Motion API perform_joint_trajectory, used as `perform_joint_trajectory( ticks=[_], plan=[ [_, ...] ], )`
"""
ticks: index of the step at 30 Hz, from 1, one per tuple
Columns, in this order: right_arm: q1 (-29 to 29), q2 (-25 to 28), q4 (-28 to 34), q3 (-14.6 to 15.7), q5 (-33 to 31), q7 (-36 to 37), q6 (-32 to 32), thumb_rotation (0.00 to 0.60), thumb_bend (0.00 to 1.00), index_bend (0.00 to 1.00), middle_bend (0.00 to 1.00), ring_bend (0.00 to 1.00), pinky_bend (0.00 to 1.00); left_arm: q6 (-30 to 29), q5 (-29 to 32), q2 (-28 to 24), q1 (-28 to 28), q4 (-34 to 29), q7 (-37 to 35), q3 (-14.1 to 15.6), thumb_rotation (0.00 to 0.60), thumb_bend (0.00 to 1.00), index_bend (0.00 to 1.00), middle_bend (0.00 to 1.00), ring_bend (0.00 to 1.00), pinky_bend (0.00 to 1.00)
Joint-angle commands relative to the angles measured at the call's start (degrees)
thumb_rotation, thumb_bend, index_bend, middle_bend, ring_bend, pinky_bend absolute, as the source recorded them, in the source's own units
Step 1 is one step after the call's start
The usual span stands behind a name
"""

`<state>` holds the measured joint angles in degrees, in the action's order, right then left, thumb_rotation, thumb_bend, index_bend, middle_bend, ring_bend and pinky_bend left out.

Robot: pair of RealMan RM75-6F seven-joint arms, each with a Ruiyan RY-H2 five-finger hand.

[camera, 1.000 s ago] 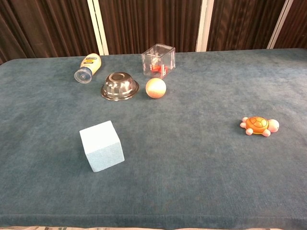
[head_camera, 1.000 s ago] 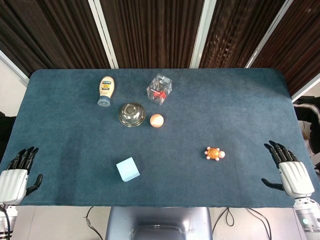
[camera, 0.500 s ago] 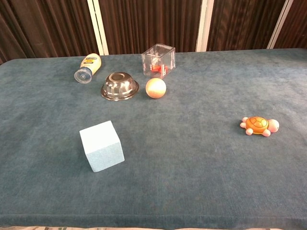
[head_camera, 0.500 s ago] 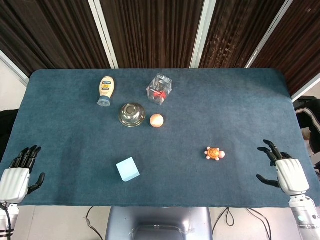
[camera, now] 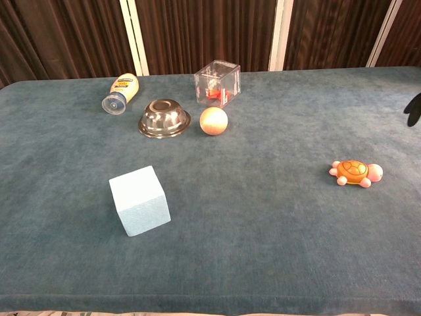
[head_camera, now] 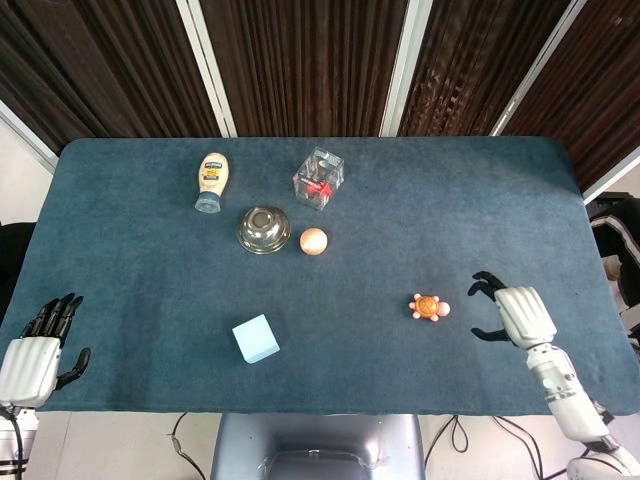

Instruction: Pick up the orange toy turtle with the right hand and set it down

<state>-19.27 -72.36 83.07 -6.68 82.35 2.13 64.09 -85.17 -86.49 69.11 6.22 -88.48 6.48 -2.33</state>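
The orange toy turtle [head_camera: 429, 306] [camera: 356, 172] with pink feet and head lies flat on the blue table cloth, right of centre. My right hand [head_camera: 512, 313] hovers just right of the turtle, fingers spread and curved toward it, holding nothing and apart from it. In the chest view only a dark fingertip [camera: 413, 109] of this hand shows at the right edge. My left hand [head_camera: 35, 345] rests off the table's near left corner, fingers apart and empty.
A light blue foam cube [head_camera: 256, 338] sits near the front left. Further back are an upturned steel bowl [head_camera: 263, 229], a peach ball [head_camera: 313, 241], a clear plastic box [head_camera: 319, 177] with something red inside and a lying mayonnaise bottle [head_camera: 211, 181].
My right hand has moved left from the table's right edge in over the cloth, ending close beside the turtle. The left hand and all objects stayed put.
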Motion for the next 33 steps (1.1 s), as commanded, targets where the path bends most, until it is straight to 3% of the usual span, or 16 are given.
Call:
perform_joint_trajectory(
  ticks=[1, 18, 33],
  plan=[
    [-3.06, -3.58, -3.85, -0.57, -1.85, -1.7, -3.76, 0.6, 0.1, 0.52, 0.34, 0.91, 0.84, -0.13, -0.21, 0.01, -0.01, -0.03, 0.19, 0.09, 0.6, 0.39, 0.06, 0.06, 0.08, 0.28],
    [-7.46, -13.77, -15.26, -0.2, -2.98, 0.76, -7.39, 0.6, 0.15, 0.56, 0.41, 0.91, 0.84, -0.27, 0.04, 0.06, -0.16, 0.05, -0.11, 0.05, 0.6, 0.39, 0.07, 0.06, 0.1, 0.29],
    [-9.09, -18.29, -21.44, -0.03, -3.3, 3.15, -7.91, 0.6, 0.3, 0.64, 0.47, 0.93, 0.86, -0.38, -0.02, 0.16, -0.19, 0.29, -0.32, 0.05, 0.6, 0.39, 0.09, 0.07, 0.1, 0.31]
  ],
)
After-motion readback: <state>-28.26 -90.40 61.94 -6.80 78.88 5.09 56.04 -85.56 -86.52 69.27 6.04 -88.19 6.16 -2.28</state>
